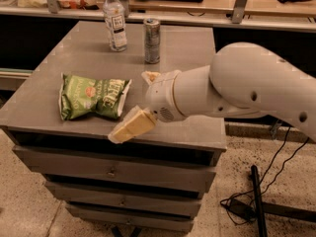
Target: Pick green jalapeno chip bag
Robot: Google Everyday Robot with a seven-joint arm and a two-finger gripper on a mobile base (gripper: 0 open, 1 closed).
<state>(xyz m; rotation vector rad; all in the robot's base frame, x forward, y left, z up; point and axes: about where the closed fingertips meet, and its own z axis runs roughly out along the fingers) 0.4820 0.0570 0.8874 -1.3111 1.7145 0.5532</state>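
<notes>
Arm reaches in from the right, forearm roughly level over the cabinet top [190, 46]. Gripper [131, 105] sits low near the front edge, fingers [132, 126] spread apart, holding nothing. Green jalapeno chip bag [94, 97] lies flat just left of the fingers.
</notes>
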